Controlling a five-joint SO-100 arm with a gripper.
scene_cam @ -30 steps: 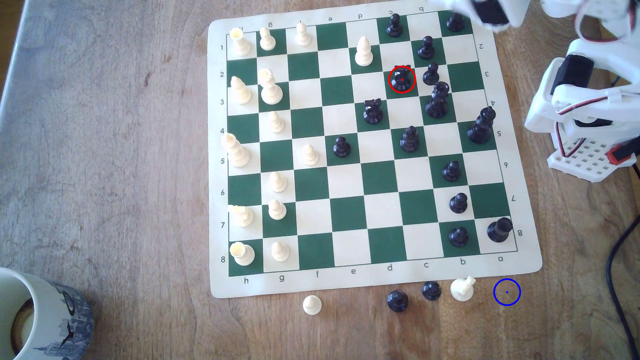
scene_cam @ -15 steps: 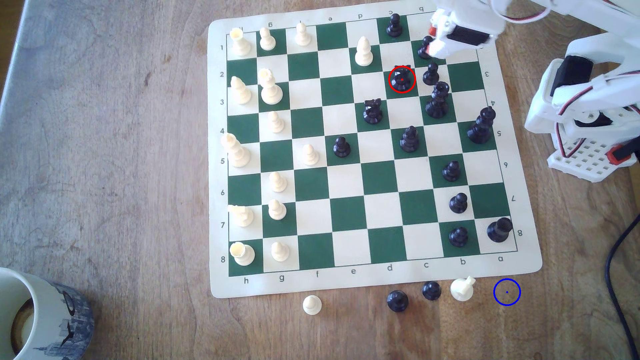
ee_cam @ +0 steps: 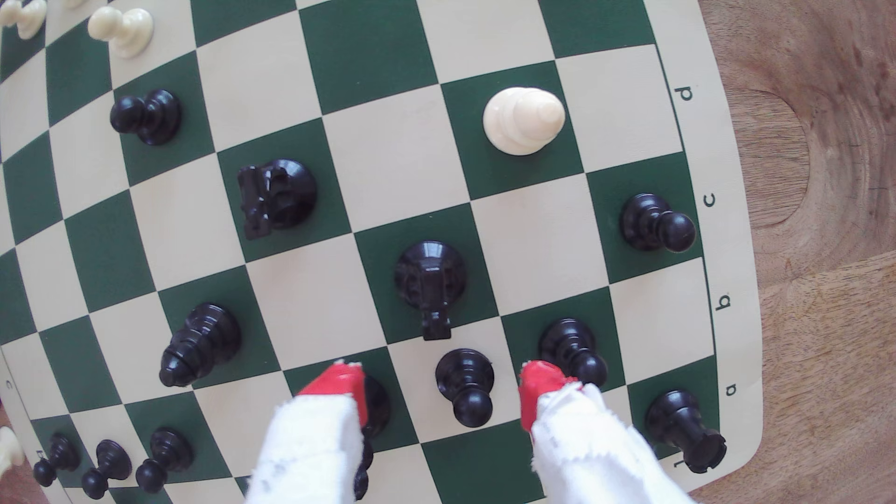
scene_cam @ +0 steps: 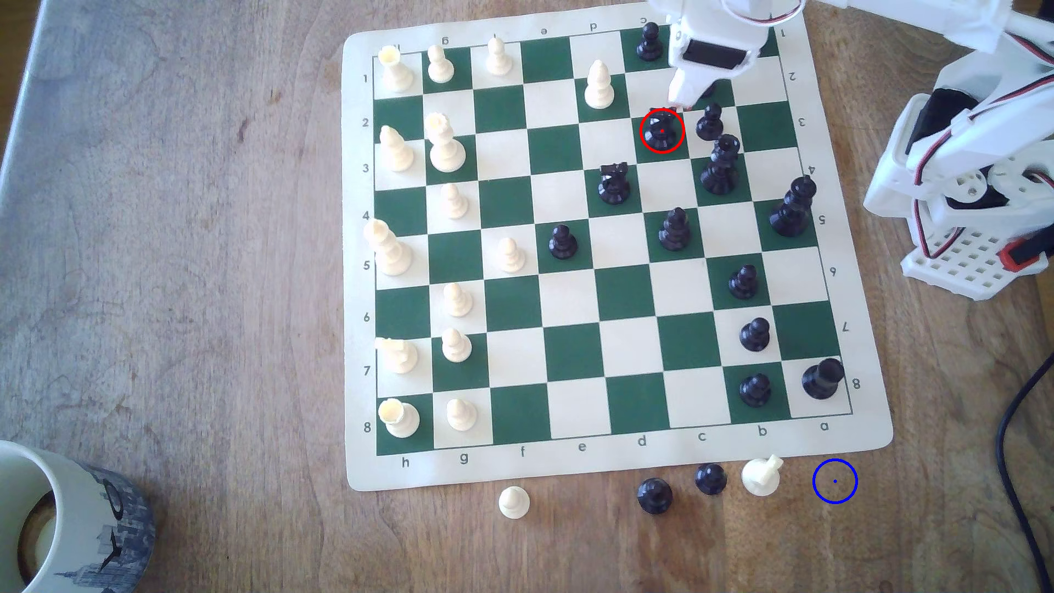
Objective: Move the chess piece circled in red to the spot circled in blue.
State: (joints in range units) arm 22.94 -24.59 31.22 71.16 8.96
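Note:
The chess piece circled in red, a black knight (scene_cam: 661, 130), stands on a green square in the board's upper right of the exterior view. In the wrist view that knight (ee_cam: 431, 281) is just beyond my red-tipped fingertips (ee_cam: 339, 383). My gripper (scene_cam: 681, 104) hovers at the knight's far right side, open. In the wrist view a black pawn (ee_cam: 465, 383) shows between the fingers of the gripper (ee_cam: 439, 383), which holds nothing. The spot circled in blue (scene_cam: 835, 481) lies on bare wood below the board's lower right corner.
A second black knight (scene_cam: 614, 183) and black pawns (scene_cam: 710, 121) crowd the circled one. Captured pieces (scene_cam: 710, 478) line the wood under the board (scene_cam: 872, 433), left of the blue ring. A mug (scene_cam: 74, 524) sits bottom left; a black cable (scene_cam: 1021, 456) runs at the right.
The gripper has come from the board's top right corner, leftward and down in the exterior view, to just beside the circled knight. No piece has moved.

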